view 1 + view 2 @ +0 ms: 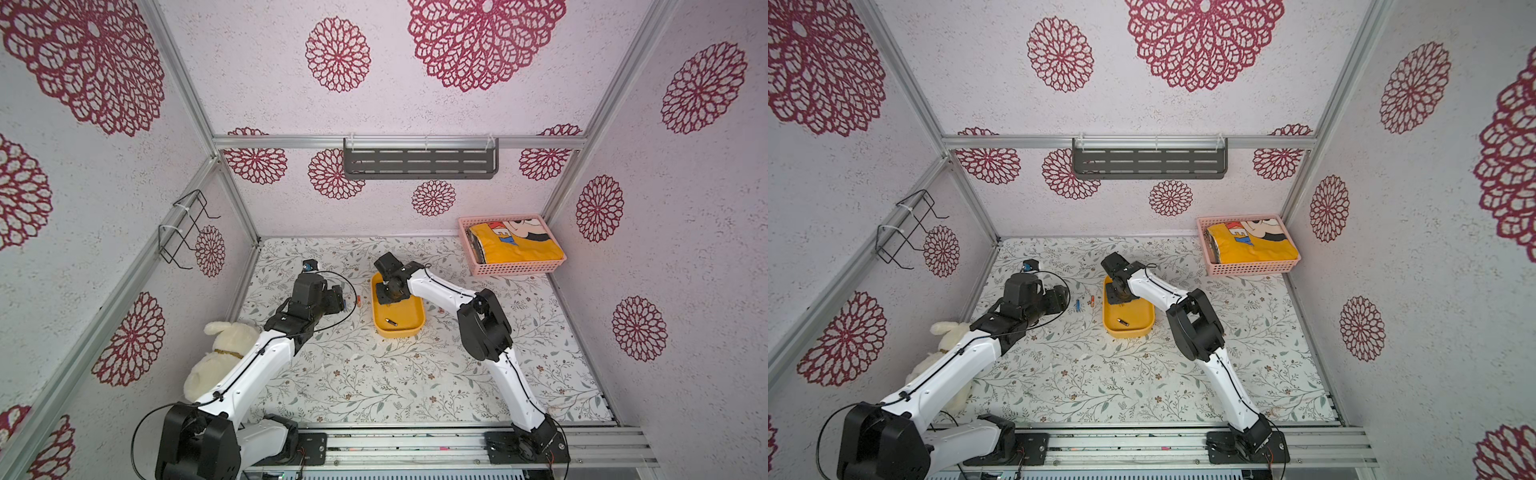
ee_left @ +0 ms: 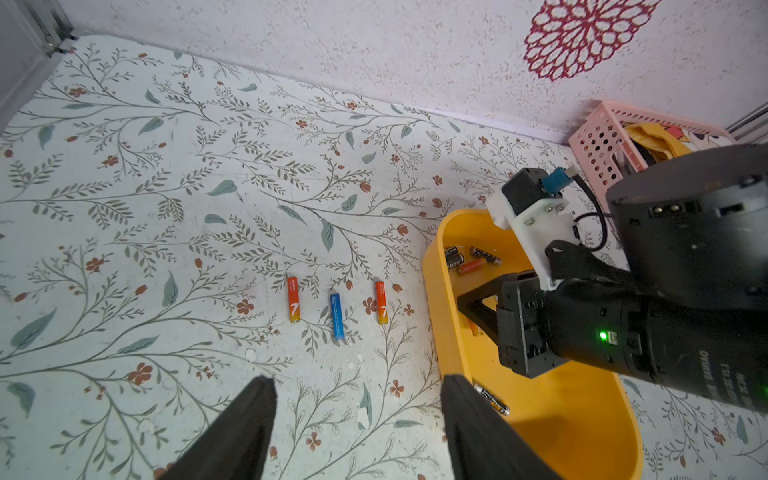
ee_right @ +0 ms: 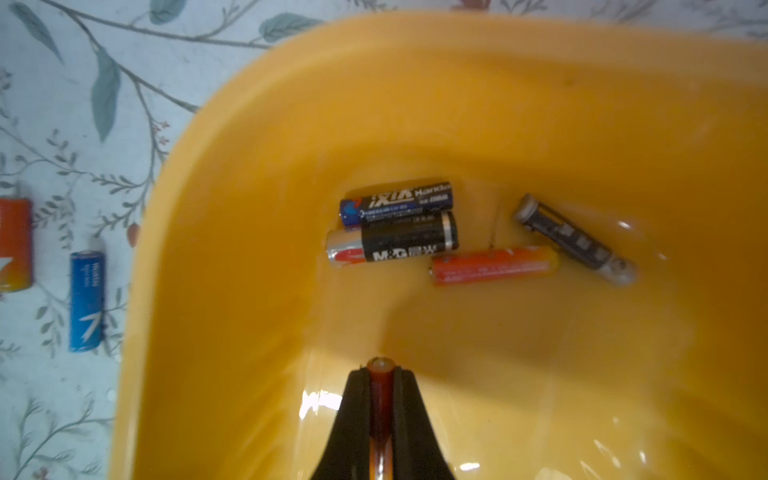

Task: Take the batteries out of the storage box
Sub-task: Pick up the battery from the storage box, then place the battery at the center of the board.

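At the bottom centre of the right wrist view, the right gripper (image 3: 380,376) is clenched on an orange battery (image 3: 381,409) inside the storage box (image 3: 249,124). I'd lift it straight up, clearing the wall. Beyond, four batteries (image 3: 409,241) lie mid-frame. The left gripper (image 2: 358,380) hangs released, empty.

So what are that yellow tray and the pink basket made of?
The yellow tray looks like moulded plastic, smooth and glossy: light glints off its rounded walls. The pink basket also looks like plastic, duller, with a regular lattice of holes, though the look alone can't confirm that.
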`<state>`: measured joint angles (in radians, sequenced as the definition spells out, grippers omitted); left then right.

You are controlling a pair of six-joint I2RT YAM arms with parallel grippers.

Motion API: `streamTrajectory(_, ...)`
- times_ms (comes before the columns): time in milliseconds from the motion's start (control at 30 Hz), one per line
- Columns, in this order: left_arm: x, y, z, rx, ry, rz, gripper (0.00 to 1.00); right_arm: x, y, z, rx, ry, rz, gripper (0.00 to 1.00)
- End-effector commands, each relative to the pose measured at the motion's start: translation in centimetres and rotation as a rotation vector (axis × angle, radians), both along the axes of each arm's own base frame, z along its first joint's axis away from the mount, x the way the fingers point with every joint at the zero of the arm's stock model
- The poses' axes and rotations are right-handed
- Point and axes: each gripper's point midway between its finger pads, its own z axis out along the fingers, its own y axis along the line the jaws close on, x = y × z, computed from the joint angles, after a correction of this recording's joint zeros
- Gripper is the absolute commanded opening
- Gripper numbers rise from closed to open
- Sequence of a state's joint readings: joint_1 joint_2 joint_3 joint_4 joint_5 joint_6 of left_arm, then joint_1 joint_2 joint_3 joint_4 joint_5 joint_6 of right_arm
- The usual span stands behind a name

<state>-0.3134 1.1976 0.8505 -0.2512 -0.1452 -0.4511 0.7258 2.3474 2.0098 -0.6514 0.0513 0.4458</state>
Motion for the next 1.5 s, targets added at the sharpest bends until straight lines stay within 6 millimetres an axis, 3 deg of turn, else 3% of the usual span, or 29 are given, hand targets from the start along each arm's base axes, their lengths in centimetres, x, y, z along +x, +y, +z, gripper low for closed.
streamTrajectory(0, -0.1, 0.2, 1.7, 0.017, -0.022, 0.024, 0.68, 0.6, -1.1, 7.4, 0.104, -0.096, -0.038, 0.0)
streamTrajectory(133, 0.2, -0.4, 2.0, 0.033, -0.018, 0.017, 0.68, 0.1, -3.3, 10.0, 0.165, -0.129, -0.072, 0.0)
streamTrajectory(300, 0.6, -3.2, 2.3, 0.065, -0.015, -0.037, 0.68, -1.4, -8.4, 11.8, 0.174, -0.162, -0.145, 0.0)
streamTrajectory(467, 1.6, -5.0, 1.5, 0.045, 0.006, -0.06, 0.68, -4.5, -14.6, 9.3, 0.132, -0.126, -0.249, 0.0)
streamTrajectory(567, 2.3, -5.6, 0.8, 0.038, 0.021, -0.068, 0.68, -6.4, -17.1, 6.8, 0.086, -0.099, -0.294, 0.0)
streamTrajectory(700, 3.1, -6.2, -0.3, 0.051, 0.061, -0.082, 0.68, -8.3, -18.0, 3.0, 0.07, -0.038, -0.317, 0.0)
streamTrajectory(833, 3.4, -6.7, -1.4, 0.063, 0.096, -0.103, 0.67, -8.6, -18.2, 0.5, 0.066, -0.017, -0.341, 0.0)
streamTrajectory(1167, 3.1, -6.5, -2.5, 0.086, 0.136, -0.102, 0.67, -8.2, -19.0, -2.5, 0.017, -0.017, -0.369, 0.0)
streamTrajectory(1467, 2.7, -6.1, -2.7, 0.129, 0.148, -0.117, 0.67, -8.4, -19.9, -3.6, -0.037, -0.014, -0.374, 0.0)
